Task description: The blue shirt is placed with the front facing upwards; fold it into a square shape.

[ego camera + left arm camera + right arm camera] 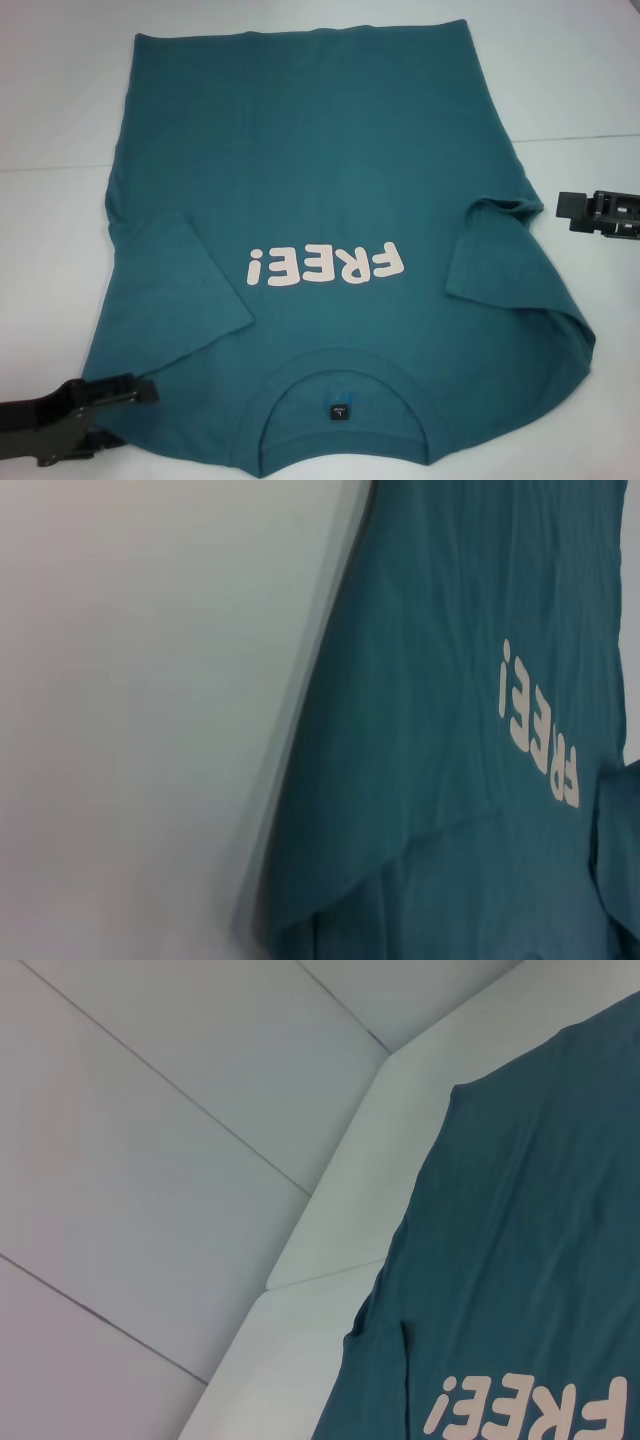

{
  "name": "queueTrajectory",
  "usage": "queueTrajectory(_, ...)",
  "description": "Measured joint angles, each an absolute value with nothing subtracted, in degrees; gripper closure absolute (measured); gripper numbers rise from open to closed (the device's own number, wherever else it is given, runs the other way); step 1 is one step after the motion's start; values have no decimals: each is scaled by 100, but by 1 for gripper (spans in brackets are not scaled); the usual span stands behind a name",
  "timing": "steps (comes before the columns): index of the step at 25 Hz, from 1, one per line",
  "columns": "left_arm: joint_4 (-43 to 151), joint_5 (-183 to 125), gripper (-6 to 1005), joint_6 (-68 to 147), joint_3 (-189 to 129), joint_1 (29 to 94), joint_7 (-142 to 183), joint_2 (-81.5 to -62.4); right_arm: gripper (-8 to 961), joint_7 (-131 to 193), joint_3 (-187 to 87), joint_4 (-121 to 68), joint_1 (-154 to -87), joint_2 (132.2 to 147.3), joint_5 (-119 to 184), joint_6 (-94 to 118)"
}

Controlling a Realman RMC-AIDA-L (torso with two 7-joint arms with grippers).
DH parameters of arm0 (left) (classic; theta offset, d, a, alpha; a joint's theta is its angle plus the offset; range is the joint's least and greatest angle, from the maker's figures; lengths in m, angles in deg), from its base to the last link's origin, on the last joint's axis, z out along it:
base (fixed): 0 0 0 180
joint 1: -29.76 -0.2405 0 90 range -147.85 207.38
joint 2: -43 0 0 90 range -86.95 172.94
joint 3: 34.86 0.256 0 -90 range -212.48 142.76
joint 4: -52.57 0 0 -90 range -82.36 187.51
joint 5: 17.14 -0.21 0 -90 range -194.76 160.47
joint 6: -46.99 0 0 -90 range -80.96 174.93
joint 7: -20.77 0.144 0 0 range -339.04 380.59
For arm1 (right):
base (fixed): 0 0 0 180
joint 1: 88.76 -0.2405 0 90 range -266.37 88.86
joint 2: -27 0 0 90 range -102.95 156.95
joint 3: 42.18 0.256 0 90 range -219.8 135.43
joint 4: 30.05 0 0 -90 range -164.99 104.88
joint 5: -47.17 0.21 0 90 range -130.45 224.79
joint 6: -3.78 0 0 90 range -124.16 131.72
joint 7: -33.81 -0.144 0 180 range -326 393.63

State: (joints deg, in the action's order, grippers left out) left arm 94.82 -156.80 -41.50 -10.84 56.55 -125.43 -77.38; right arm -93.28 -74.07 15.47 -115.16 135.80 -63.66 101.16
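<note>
The blue shirt (330, 200) lies front-up on the white table (60, 230), spread across most of the middle, with its collar (340, 385) nearest the robot and its hem at the far edge. Both short sleeves are folded inward over the body: the left sleeve (185, 290) lies flat beside the pale "FREE!" print (327, 265), and the right sleeve (495, 255) is bunched and creased on the other side of it. A small dark label (340, 411) sits inside the collar. The cloth near the right shoulder bulges out in a loose fold.

The left gripper (135, 392) is at the near left corner, its black tip at or just over the shirt's shoulder edge; its jaws are apart. The right gripper (575, 210) hangs off the shirt's right side, just beside the folded sleeve, over bare table, and whether its jaws are apart or together I cannot tell from here.

Nothing else lies on the table. A thin seam (590, 137) runs across its top on the right. The right wrist view shows the table's pale edge (330, 1230) and, beyond it, a light floor (150, 1160) of large tiles with dark joints.
</note>
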Motion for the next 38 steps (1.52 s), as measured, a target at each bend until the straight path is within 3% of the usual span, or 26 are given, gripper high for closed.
queueTrajectory(19, 9449, -15514, 126, -3539, -1052, 5769, -12748, -7724, 95, -9327, -7342, 1547, -11440, 13581, -6366, 10116)
queueTrajectory(30, 9509, -15337, 249, -3573, -1062, 5762, -12587, -7755, 98, -9328, -7341, 1547, -11442, 13557, -6366, 10125)
queueTrajectory(33, 9513, -15274, 481, -3584, -1067, 5748, -12572, -7742, 98, -9328, -7339, 1544, -11442, 13555, -6365, 10123)
queueTrajectory(38, 9501, -15231, 686, -3543, -1107, 5739, -12537, -7731, 99, -9327, -7338, 1540, -11442, 13554, -6366, 10123)
